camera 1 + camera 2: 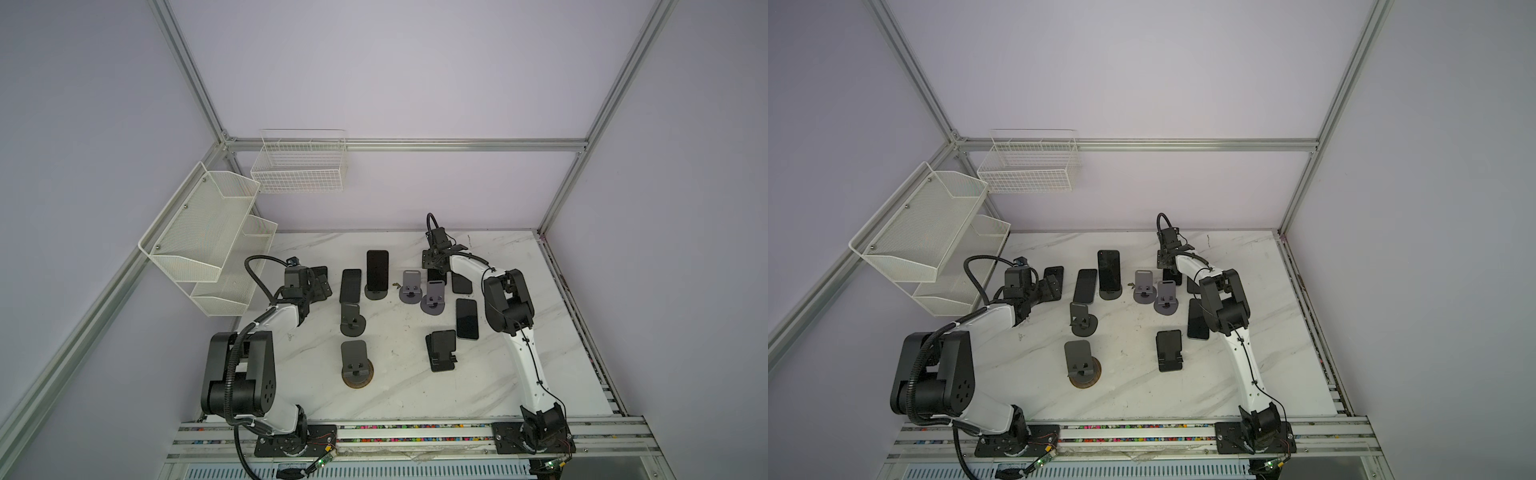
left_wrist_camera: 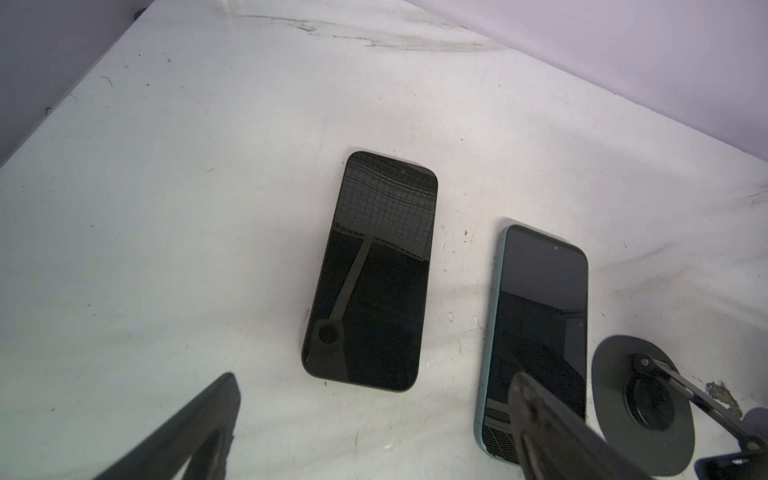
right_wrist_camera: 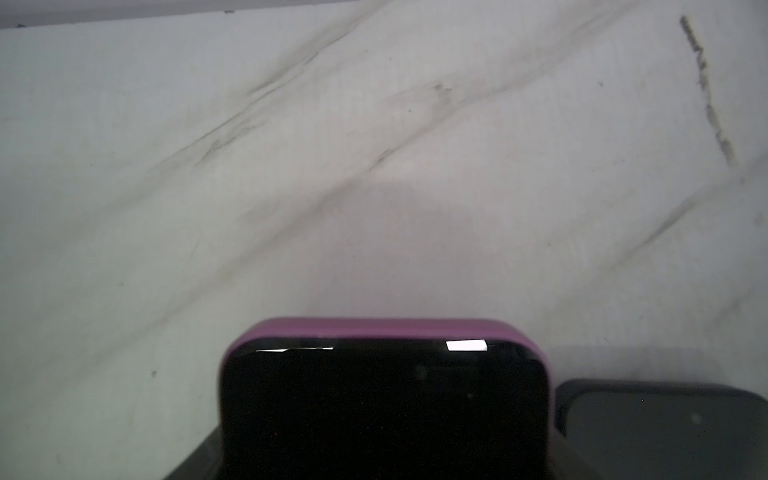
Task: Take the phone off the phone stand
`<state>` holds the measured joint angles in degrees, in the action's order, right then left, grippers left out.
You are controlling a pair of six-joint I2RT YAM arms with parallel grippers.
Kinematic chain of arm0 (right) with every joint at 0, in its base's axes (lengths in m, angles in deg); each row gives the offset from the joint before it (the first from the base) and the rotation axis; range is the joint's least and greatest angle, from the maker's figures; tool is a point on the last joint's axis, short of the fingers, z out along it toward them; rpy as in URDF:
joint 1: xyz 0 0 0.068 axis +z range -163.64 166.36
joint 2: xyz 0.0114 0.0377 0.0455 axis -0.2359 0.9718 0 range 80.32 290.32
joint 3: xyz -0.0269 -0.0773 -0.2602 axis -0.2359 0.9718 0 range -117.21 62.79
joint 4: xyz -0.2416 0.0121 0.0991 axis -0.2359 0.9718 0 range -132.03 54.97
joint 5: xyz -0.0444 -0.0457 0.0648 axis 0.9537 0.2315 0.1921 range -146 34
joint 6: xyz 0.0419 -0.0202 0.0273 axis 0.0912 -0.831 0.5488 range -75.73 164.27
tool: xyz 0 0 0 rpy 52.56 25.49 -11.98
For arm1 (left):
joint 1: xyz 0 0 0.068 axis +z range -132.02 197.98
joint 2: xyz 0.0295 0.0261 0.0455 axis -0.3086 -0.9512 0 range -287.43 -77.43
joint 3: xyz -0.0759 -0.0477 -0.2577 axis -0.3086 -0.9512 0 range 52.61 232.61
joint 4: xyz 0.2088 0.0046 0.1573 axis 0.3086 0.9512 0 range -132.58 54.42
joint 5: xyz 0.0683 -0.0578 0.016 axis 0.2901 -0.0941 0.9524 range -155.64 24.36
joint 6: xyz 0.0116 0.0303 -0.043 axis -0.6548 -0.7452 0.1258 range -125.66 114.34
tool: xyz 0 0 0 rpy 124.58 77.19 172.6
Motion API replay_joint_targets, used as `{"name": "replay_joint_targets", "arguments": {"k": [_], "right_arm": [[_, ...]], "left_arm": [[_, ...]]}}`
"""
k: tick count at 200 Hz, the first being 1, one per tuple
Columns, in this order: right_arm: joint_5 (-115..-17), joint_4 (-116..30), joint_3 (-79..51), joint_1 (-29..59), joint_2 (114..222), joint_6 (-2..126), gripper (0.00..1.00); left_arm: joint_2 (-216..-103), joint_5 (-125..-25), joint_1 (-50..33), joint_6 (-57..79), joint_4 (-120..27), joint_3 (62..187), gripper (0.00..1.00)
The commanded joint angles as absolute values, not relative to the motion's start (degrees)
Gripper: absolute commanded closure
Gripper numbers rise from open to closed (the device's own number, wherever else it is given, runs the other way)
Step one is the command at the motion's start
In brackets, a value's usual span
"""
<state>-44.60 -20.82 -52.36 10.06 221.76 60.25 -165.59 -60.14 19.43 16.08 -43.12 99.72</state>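
Observation:
A phone in a magenta case (image 3: pixel 384 399) fills the lower middle of the right wrist view, dark screen up, right at the jaws. In both top views my right gripper (image 1: pixel 436 266) (image 1: pixel 1169 266) is down at the back right, shut on this phone (image 1: pixel 436 277); its fingers and whatever stand is under it are hidden. Another black phone (image 1: pixel 377 268) leans upright on a round-based phone stand (image 1: pixel 376 294) at the back centre. My left gripper (image 1: pixel 322 282) (image 2: pixel 374 380) hangs open on the left, above a black phone (image 2: pixel 370 270) lying flat.
Flat on the marble table (image 1: pixel 415 395) lie a teal phone (image 2: pixel 536 332) and two dark phones (image 1: pixel 467 319) (image 1: pixel 461 283). Stands without phones: two grey (image 1: pixel 410 286) (image 1: pixel 434 297), two dark (image 1: pixel 352 320) (image 1: pixel 356 365), one black (image 1: pixel 442 349). White baskets (image 1: pixel 208 241) hang on the left wall.

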Motion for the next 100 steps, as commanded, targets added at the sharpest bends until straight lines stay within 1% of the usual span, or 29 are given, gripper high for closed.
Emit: {"name": "replay_joint_targets", "arguments": {"k": [1,100], "right_arm": [[-44.20,-15.98,-52.23,10.35,225.38,60.88,0.30],[-42.51,-15.85,-52.25,11.04,224.81,60.88,0.26]], "left_arm": [[-164.81,-60.56,19.83,16.40,-44.94,99.52,0.01],[-164.46,-60.32,19.83,16.40,-45.36,99.11,0.00]]}}
